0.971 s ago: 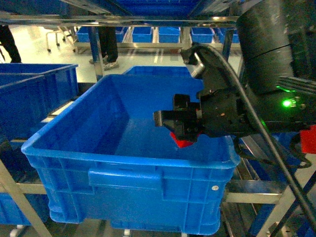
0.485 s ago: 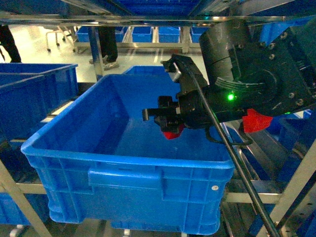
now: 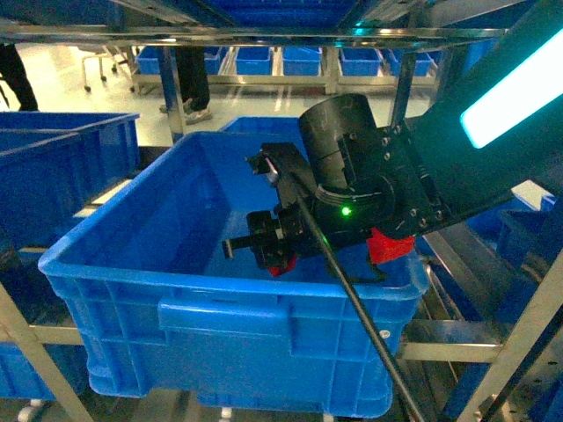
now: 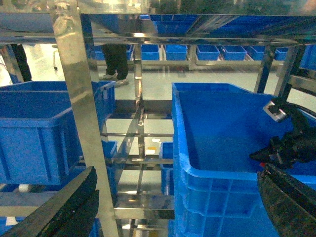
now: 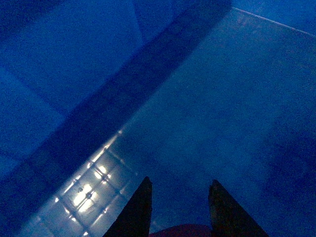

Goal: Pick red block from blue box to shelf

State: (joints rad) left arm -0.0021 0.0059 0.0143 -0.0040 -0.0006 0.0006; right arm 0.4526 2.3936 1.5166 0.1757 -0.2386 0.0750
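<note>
Right tool (image 3: 264,255) inside the dark blue crate (image 3: 220,299)
The head view shows fingers (image 5: 139,210) gripping the red block (image 5: 185,231); its wrist view barely does.

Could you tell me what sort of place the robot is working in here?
Probably a warehouse or storage hall. Steel shelving carries rows of identical blue crates, more crates line racks across a pale open floor, and a person's legs stand in the aisle.

Crate (image 3: 220,308) sits on shelf (image 4: 74,98) tier; right gripper (image 3: 264,251) w/ block (image 3: 277,266) inside it; another crate (image 3: 62,167) to left.
</note>
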